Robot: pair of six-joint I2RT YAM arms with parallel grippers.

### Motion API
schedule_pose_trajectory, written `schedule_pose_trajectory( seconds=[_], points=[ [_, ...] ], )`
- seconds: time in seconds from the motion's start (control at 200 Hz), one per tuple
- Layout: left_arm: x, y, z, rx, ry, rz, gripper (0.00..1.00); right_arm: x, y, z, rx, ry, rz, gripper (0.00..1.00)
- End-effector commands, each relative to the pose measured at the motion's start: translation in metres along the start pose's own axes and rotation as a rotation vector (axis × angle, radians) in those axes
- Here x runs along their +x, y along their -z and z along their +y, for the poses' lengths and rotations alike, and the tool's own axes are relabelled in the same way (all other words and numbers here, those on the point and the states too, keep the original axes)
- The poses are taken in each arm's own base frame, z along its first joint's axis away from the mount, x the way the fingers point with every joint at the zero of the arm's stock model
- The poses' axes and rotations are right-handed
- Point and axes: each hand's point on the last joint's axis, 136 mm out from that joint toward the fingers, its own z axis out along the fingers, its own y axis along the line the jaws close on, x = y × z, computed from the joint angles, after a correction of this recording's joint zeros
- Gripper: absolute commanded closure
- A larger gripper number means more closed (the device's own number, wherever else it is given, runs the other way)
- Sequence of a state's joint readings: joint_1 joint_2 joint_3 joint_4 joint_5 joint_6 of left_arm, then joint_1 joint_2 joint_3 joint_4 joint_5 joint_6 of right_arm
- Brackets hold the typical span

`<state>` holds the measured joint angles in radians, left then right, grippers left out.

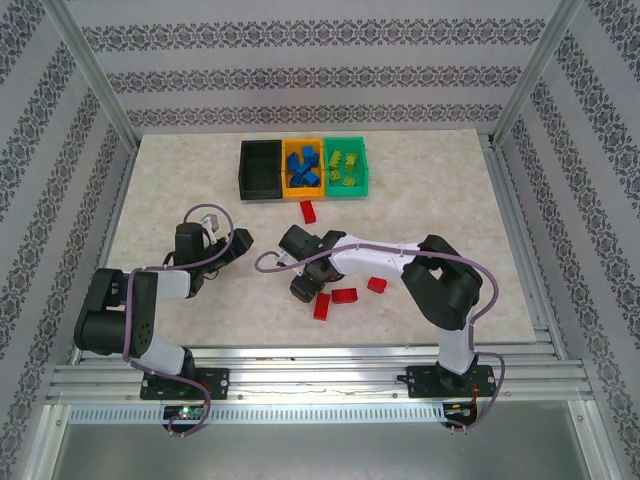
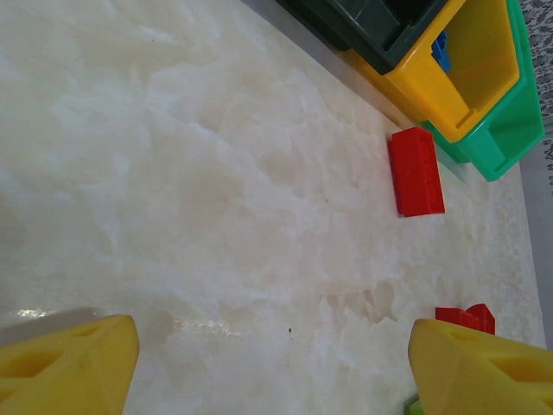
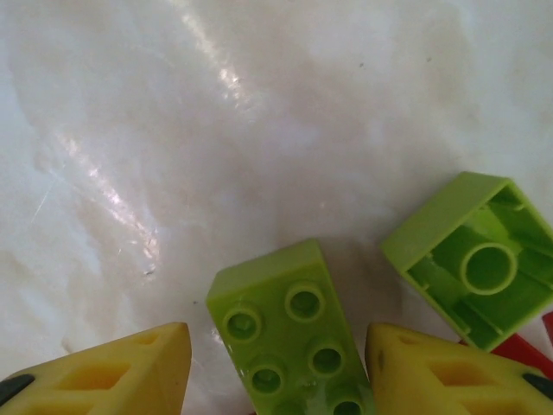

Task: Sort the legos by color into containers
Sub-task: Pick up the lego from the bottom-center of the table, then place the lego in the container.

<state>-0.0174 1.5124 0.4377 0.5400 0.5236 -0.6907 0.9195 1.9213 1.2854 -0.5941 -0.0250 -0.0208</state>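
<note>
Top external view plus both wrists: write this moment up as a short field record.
black rectangular plastic bin: no bricks visible inside
orange-yellow rectangular plastic bin: holds small blue plastic bricks
teal green rectangular plastic bin: holds small lime green plastic bricks
right claw: open, straddling a studs-up lime green brick
upturned lime green brick: hollow side showing, beside it
loose red plastic bricks: three beside the right claw, one near the bins
left claw: open, nothing between its fingers
</note>
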Motion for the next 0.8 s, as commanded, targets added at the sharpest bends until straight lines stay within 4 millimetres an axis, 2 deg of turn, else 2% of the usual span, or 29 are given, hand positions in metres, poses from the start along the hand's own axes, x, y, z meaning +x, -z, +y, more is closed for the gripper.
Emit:
schedule_pose_trajectory(
  seconds=[0.0, 0.175, 0.29, 0.36, 0.535, 0.66, 0.794],
  points=[
    [-0.01, 0.004, -0.006, 0.03, -0.002, -0.033, 0.18, 0.021, -0.004, 0.002, 0.014, 0.031, 0.095, 0.43],
    [-0.01, 0.004, -0.006, 0.034, 0.0, -0.031, 0.18, 0.032, -0.008, -0.002, 0.048, 0.029, 0.123, 0.44],
    [-0.01, 0.003, -0.007, 0.034, -0.002, -0.033, 0.18, 0.029, -0.012, -0.003, 0.06, 0.009, 0.115, 0.55],
    [-0.01, 0.003, -0.006, 0.031, -0.003, -0.031, 0.18, 0.02, -0.007, 0.0, 0.046, -0.005, 0.071, 0.6],
    [-0.01, 0.004, -0.007, 0.032, -0.003, -0.032, 0.18, -0.015, 0.027, -0.008, 0.003, -0.074, -0.126, 0.6],
    [-0.01, 0.003, -0.006, 0.03, -0.005, -0.032, 0.18, -0.045, 0.059, -0.032, -0.009, -0.168, -0.312, 0.6],
    [-0.01, 0.003, -0.006, 0.029, -0.004, -0.029, 0.18, -0.072, 0.09, -0.086, 0.046, -0.344, -0.49, 0.6]
  ],
)
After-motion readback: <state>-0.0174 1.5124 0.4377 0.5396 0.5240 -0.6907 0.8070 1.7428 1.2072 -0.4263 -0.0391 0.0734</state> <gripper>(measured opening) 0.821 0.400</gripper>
